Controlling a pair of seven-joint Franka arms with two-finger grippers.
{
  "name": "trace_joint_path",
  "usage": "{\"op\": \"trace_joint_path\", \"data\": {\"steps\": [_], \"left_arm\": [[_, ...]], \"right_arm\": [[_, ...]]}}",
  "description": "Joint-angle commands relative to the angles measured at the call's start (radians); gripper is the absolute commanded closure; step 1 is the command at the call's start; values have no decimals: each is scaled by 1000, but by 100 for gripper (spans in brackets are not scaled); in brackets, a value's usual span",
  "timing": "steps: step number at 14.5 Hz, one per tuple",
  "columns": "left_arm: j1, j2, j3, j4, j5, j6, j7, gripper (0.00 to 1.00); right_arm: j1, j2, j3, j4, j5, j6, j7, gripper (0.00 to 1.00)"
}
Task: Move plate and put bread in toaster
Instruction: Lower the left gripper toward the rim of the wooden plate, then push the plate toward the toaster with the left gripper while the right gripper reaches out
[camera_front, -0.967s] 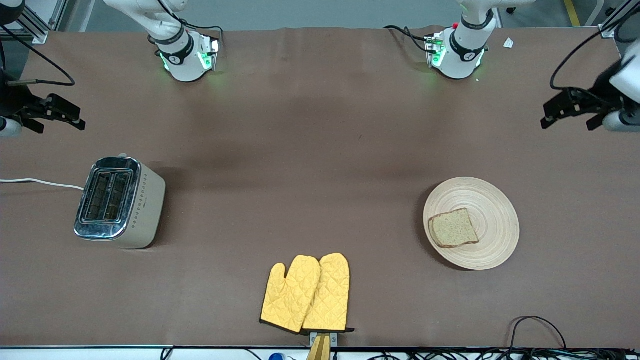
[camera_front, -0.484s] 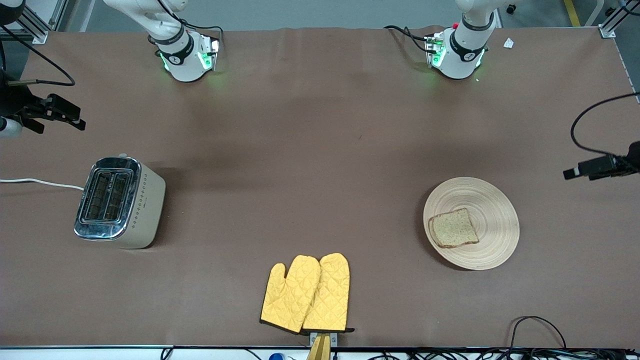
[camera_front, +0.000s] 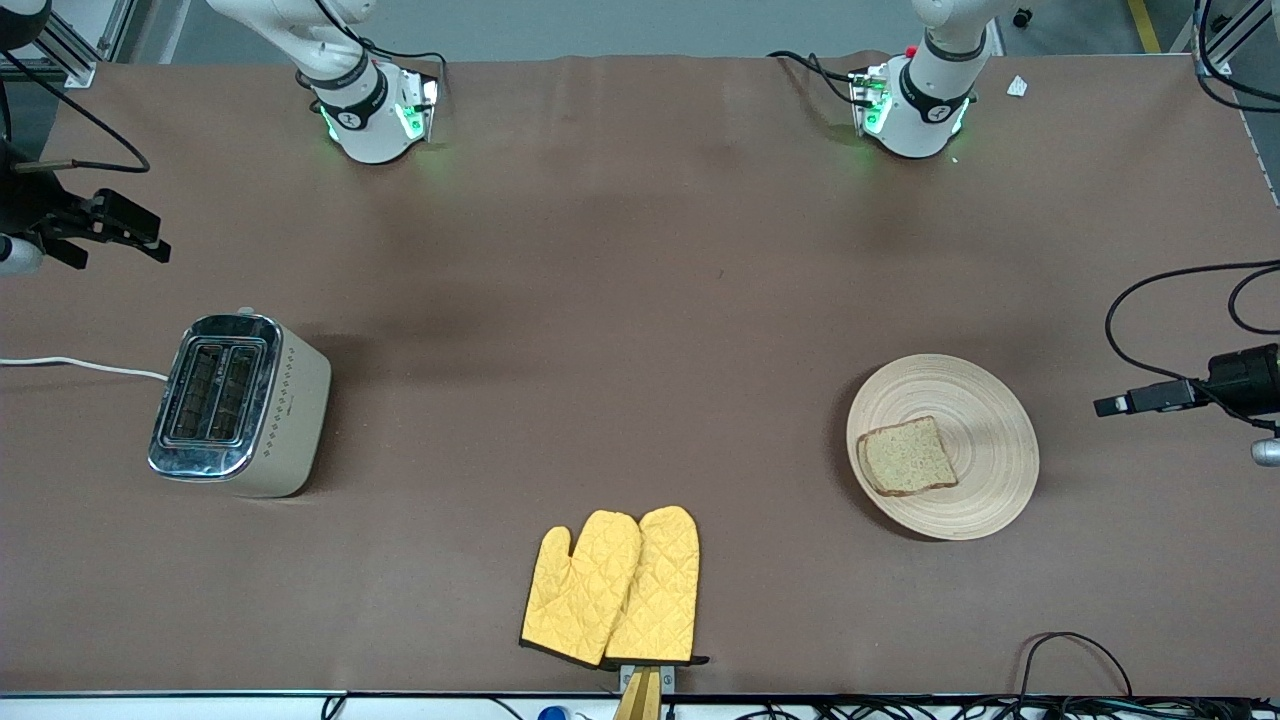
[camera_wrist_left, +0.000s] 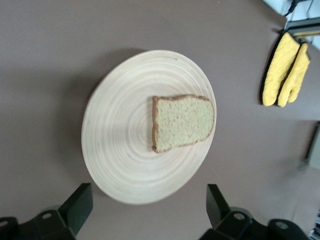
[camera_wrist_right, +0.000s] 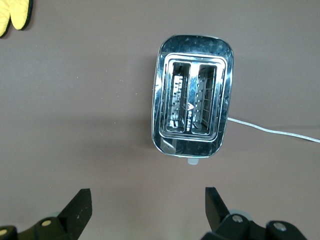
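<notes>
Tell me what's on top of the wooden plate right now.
One slice of white bread lies flat on the plate, off-center. Nothing else is on it. The plate surface under the slice is covered.

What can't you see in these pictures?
- Front view: left gripper partly cut off by the picture's edge.
- Underside of the bread: hidden, lying on the plate.
- Bottoms of the toaster slots: too dark in the right wrist view.
</notes>
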Motion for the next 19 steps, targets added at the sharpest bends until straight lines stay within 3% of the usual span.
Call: {"op": "trace_joint_path", "data": {"steps": [1, 3, 7, 16, 19], "left_arm": [[58, 106, -6, 33, -123, 4, 112, 0], [70, 159, -8, 36, -148, 5, 205, 0], [86, 240, -8, 61, -202, 5, 297, 14], [75, 324, -12, 62, -211, 13, 367, 32], [74, 337, -14, 62, -210, 25, 382, 50]], "right_arm": [[-8, -8, 5, -34, 9, 40, 11, 0], [-8, -8, 5, -70, 12, 86, 11, 0], [-8, -10, 5, -67, 14, 84, 11, 0], [-9, -11, 5, -68, 15, 77, 11, 0], [-8, -11, 5, -68, 15, 74, 11, 0]]}}
